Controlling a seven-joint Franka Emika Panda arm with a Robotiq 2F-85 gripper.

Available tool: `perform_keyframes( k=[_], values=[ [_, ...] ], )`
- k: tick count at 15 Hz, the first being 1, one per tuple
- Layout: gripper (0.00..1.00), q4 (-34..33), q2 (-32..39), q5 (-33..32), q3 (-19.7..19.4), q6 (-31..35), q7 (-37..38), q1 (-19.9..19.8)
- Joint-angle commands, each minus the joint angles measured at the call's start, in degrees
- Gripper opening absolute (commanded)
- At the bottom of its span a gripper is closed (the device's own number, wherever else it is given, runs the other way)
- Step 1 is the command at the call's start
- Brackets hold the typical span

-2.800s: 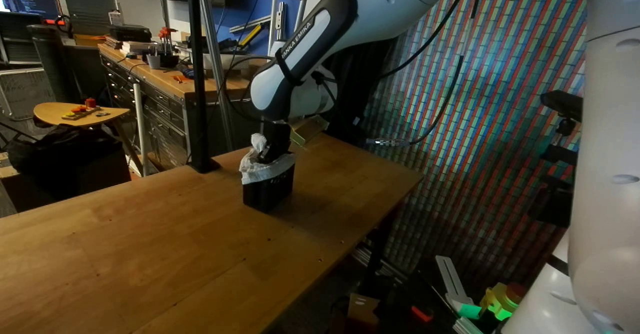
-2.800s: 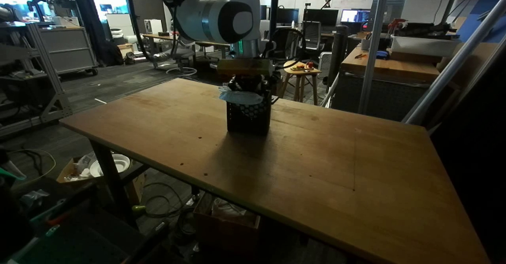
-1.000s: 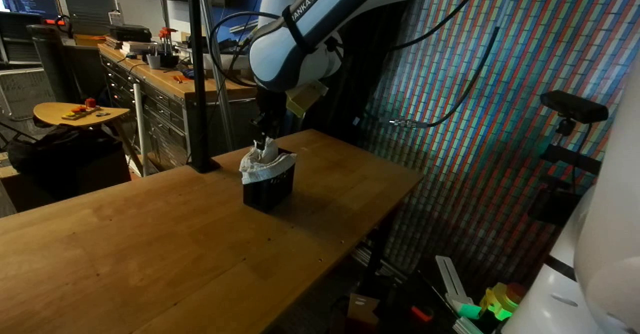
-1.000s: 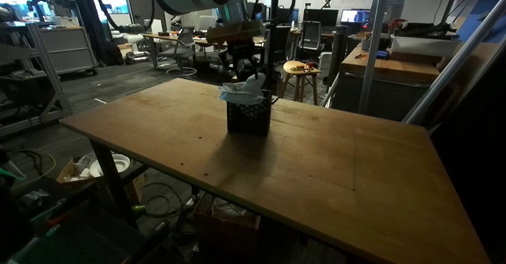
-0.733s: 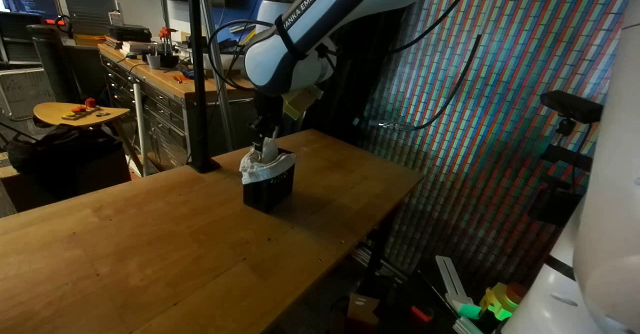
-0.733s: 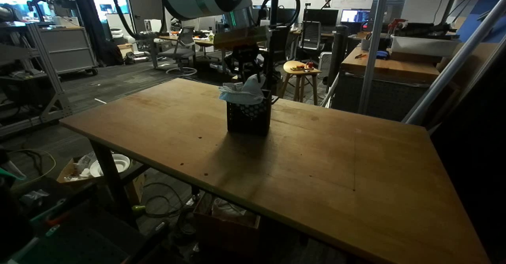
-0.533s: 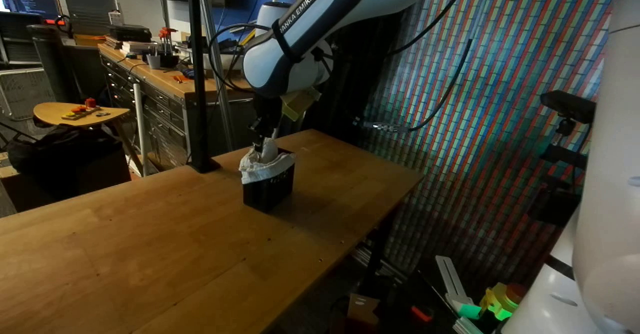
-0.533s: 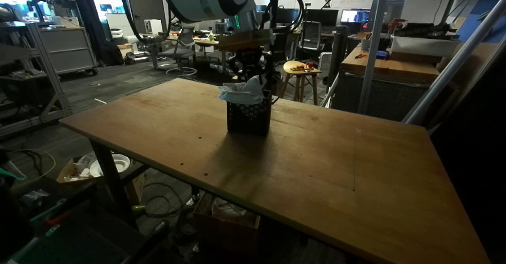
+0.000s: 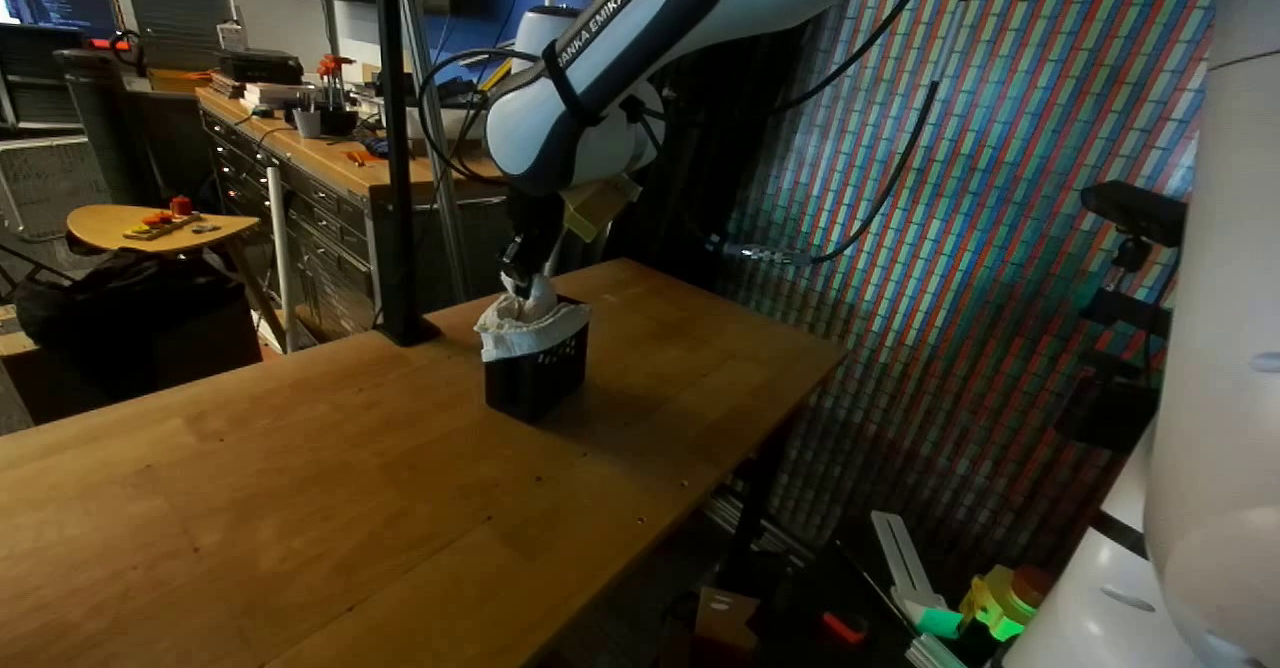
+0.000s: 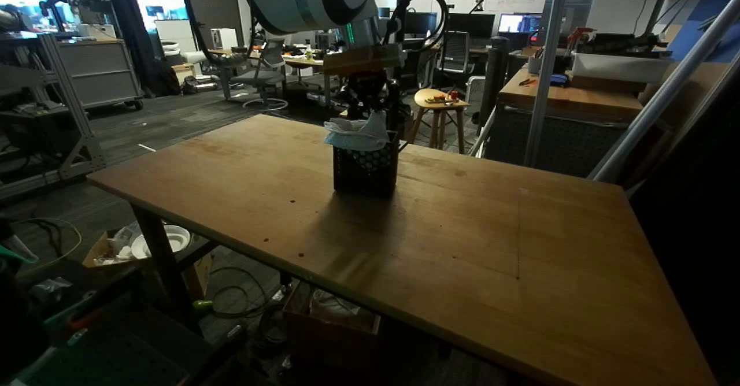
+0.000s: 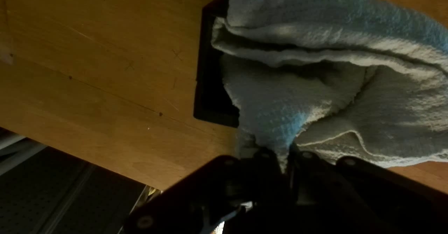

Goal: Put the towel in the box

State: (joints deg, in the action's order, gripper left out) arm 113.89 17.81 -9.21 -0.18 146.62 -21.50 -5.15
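Pinching towel (image 11: 336, 83) (rumpled), gripper (image 11: 280, 155) above, box (image 9: 538, 382) below

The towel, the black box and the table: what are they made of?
Towel: looks like matte cloth, maybe cotton; it has folds and a crinkly weave.
Black box: probably dull plastic, with neat holes in its walls, but painted metal is possible.
Table: seems to be wood, slightly shiny; brown grain and seams show.
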Motion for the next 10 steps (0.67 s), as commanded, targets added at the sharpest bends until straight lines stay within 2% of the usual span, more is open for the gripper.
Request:
perform_keyframes(
  k=[1, 10],
  values=[
    [0.10, 1.83, -1.66, -0.15, -0.23, 0.41, 0.88, 0.25],
    [0.10, 9.72, -7.37, -2.43, -0.58, 1.56, 8.03, 2.69]
  ],
)
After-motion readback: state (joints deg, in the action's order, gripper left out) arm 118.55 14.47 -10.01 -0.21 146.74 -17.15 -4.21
